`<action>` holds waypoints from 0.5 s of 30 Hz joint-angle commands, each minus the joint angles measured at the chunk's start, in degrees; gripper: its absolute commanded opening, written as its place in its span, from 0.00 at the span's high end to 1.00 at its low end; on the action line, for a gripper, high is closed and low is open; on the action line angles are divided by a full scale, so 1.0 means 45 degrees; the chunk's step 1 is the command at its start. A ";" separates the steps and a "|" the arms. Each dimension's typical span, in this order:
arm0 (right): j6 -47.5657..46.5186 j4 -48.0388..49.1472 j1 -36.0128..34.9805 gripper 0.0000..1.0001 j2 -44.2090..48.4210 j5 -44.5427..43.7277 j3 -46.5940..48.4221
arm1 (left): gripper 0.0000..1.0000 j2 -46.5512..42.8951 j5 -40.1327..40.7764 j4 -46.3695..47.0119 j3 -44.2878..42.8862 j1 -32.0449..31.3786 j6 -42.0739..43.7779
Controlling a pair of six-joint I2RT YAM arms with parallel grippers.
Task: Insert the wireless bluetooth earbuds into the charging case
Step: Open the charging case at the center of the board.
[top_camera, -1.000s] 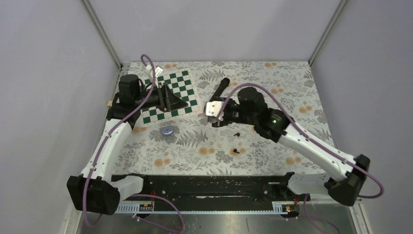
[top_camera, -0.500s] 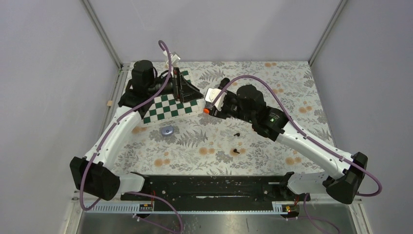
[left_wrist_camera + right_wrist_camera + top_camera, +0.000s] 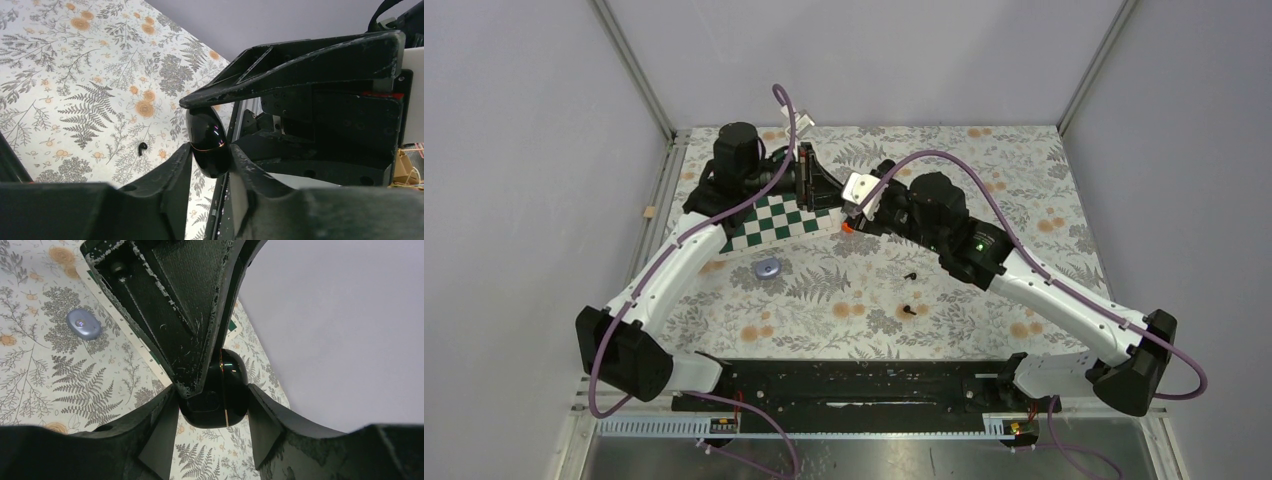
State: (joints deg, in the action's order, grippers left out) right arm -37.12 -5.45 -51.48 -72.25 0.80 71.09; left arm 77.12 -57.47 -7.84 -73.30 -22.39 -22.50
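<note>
The left gripper (image 3: 210, 150) and the right gripper (image 3: 211, 390) both pinch the glossy black charging case (image 3: 214, 409) aloft over the table's (image 3: 1024, 180) far middle, while two tiny black earbuds (image 3: 910, 275) lie near its centre, likely light, slick and rigid, probably best nipped across their stems.

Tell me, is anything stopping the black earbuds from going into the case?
Yes: the case looks shut. The left gripper and right gripper hold it in the air, while the black earbuds lie on the table.
</note>
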 commanded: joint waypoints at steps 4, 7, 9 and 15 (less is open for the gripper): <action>-0.0049 0.0858 -0.0256 0.80 0.0159 -0.0028 0.0301 | 0.89 0.0243 -0.0555 0.1143 -0.0593 -0.0054 0.0098; 0.0758 -0.0262 -0.0139 0.56 0.0266 0.0160 0.0729 | 1.00 0.0246 -0.0970 0.1197 -0.0564 -0.0043 0.0343; 0.1853 -0.1457 0.0473 0.47 0.0465 0.1284 0.1274 | 1.00 0.0203 -0.1586 0.1284 -0.0444 -0.0014 0.0629; 0.5251 -0.5002 0.2483 0.25 -0.0048 0.6267 0.3432 | 1.00 -0.0419 -0.3660 0.2429 0.0661 -0.0023 0.2075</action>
State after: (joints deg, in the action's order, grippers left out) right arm -25.52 -17.78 -44.69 -72.29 12.25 78.28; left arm 78.13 -65.14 -4.29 -73.25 -22.61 -19.86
